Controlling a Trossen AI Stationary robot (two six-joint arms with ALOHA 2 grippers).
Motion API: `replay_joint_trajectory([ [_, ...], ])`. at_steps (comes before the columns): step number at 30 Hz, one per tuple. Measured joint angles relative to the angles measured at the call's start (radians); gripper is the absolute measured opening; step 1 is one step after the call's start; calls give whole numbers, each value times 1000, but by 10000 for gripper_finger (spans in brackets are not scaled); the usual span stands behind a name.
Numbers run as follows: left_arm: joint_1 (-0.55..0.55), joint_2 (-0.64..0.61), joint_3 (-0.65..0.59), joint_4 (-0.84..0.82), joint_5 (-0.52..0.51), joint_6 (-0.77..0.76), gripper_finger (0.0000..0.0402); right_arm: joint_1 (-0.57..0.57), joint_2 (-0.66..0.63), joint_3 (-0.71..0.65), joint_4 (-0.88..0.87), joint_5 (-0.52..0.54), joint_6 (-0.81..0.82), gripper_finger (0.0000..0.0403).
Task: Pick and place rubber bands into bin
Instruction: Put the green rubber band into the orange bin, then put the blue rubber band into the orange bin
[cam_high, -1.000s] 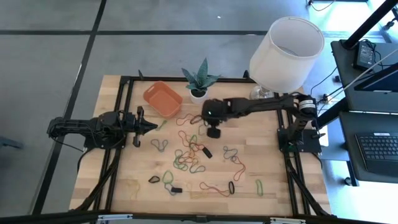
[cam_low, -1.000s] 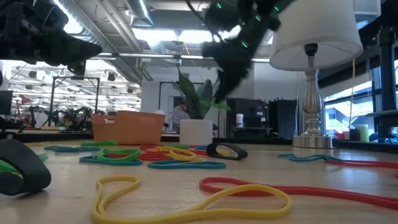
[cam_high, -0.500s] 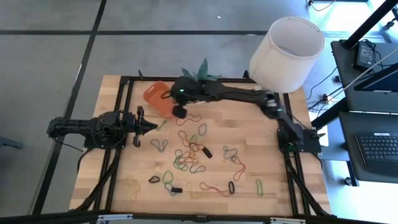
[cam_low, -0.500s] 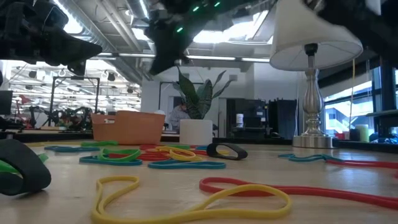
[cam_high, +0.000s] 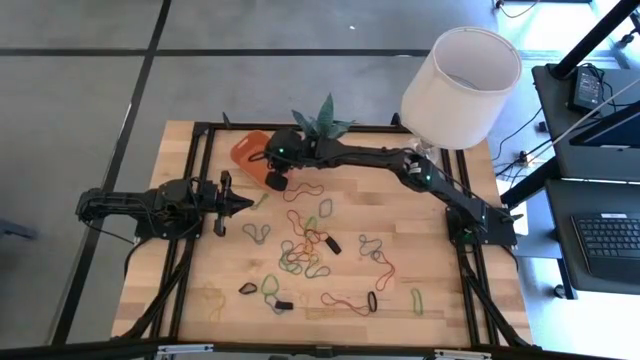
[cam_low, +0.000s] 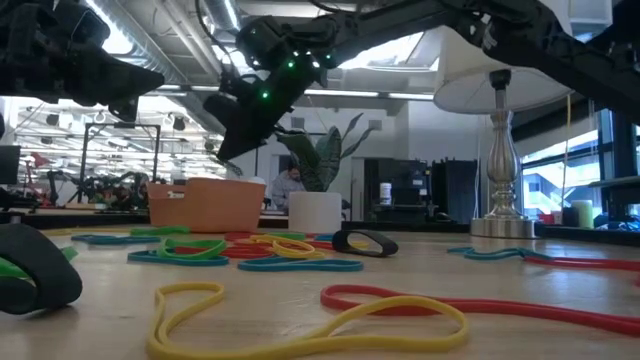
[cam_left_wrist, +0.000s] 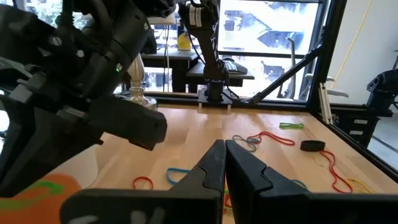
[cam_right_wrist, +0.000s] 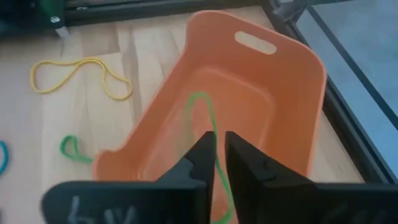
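Right tool over the bin with a green band between its fingers

The right tool (cam_right_wrist: 216, 163) hangs directly above the bin (cam_right_wrist: 283, 118), its fingers parted only by a narrow slit in which a thin green rubber band (cam_right_wrist: 205, 115) is threaded, the band's length trailing ahead of the tool down into the tray; whether the pads pinch it or have just let go I cannot tell. The drop point lies straight below, so the coming move looks like a release, not a reach. The bin's long axis runs away from the tool toward its handle slot. Both wrist views show this band; from overhead the right tool (cam_high: 275, 178) merely covers the bin's (cam_high: 243, 152) near edge. The left tool (cam_high: 243, 203) waits clenched and empty, well apart, beside the loose rubber bands (cam_high: 305, 250) on the tabletop (cam_high: 440, 270).
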Motion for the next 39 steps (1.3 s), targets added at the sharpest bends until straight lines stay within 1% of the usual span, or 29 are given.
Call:
replay_joint_trajectory([
  [11, 0, 0, 0, 0, -1, 0, 6, -1, -1, 0, 6, 1, 32, 113],
  [16, 0, 0, 0, 0, -1, 0, 6, -1, -40, 0, -39, 0, 94, 124],
  [18, 0, 0, 0, 0, -1, 0, 6, -1, -77, 0, -79, -1, 97, 114],
  [20, 0, 0, 0, 0, -2, 0, 6, 1, -115, 0, -131, -1, 77, 93],
  [24, 0, 0, 0, 0, -2, 0, 6, 16, -172, 1, -246, 0, 55, 22],
  [25, 0, 0, 0, 0, -2, 0, 6, 24, -181, 1, -272, -1, 50, 11],
  [28, 0, 0, 0, 0, -3, 0, 6, 52, -195, -20, -309, -2, 55, 11],
  [31, 0, 0, 0, -1, -4, 0, 6, 84, -218, -104, -308, -3, 81, 6],
  [33, 0, 0, 0, -2, -4, 0, 6, 105, -256, -209, -277, -3, 110, 4],
  [36, 0, 2, 0, -3, -4, 0, 6, 131, -354, -435, -124, -3, 189, 7],
  [39, 0, 4, 0, -4, -10, 0, 6, 154, -485, -682, 80, -3, 264, 5],
])
